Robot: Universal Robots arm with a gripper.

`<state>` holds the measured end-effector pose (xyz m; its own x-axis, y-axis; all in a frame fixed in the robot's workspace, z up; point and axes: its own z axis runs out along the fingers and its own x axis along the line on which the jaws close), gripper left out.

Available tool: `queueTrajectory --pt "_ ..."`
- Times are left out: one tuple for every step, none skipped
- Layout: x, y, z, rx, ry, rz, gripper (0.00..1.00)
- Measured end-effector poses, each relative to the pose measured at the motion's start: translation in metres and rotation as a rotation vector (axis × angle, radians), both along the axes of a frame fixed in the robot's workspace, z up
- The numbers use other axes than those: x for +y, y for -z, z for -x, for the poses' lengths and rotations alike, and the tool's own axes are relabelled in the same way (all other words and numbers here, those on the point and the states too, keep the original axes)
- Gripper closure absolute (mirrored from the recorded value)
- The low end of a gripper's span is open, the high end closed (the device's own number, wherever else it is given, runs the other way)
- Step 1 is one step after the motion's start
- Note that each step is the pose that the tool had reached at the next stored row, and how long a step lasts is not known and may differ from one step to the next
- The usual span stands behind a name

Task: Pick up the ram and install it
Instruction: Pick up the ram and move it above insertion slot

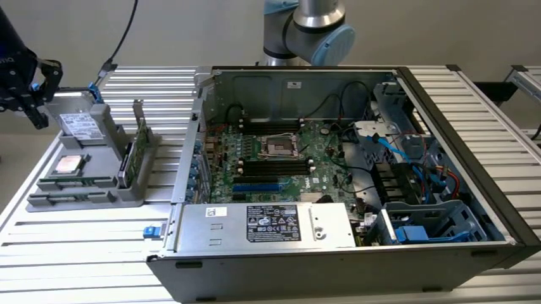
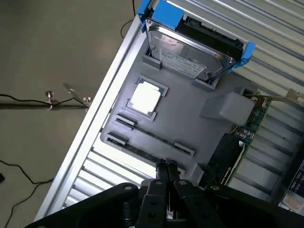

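Note:
The ram (image 2: pixel 137 150) is a thin green stick standing on edge in a slot of the grey parts holder (image 2: pixel 190 128). In the exterior view the ram (image 1: pixel 75 184) lies along the holder's (image 1: pixel 93 196) near side. My gripper (image 2: pixel 166 165) is shut with nothing between its fingers and hovers above the holder, over one end of the ram slots. In the exterior view the gripper (image 1: pixel 37 119) hangs at the far left, above the holder. The open computer case (image 1: pixel 473 190) shows the motherboard's black memory slots (image 1: pixel 272 168).
The holder also carries a hard drive (image 2: pixel 187 50) in a blue frame, a CPU (image 2: pixel 145 97) and a tall green expansion card (image 2: pixel 247 128) with a metal bracket. A power supply (image 1: pixel 266 225) sits at the case front. Cables (image 1: pixel 406 152) run inside the case at the exterior view's right.

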<state>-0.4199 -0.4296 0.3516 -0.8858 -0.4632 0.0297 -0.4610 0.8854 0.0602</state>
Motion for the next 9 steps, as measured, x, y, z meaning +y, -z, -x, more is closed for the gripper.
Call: queueTrajectory --pt "0.0000 0.0000 0.0000 0.0001 -0.018 0.0001 0.90" --pt "0.0000 0.0000 0.0000 0.0000 -0.035 0.0000 0.90" --pt "0.0000 0.0001 0.0000 0.0000 -0.053 0.0000 0.90" --pt "0.0000 0.0002 0.0000 -0.0001 -0.073 0.0000 0.90" --pt "0.0000 0.0002 0.0000 0.0000 -0.090 0.0000 0.90" --pt "0.0000 0.0002 0.0000 0.0000 -0.108 0.0000 0.90" --pt "0.0000 0.0003 0.0000 0.0001 -0.126 0.0000 0.90" --pt "0.0000 0.0003 0.0000 0.0000 -0.145 0.0000 0.90" --pt "0.0000 0.0004 0.0000 0.0000 -0.163 0.0000 0.90"
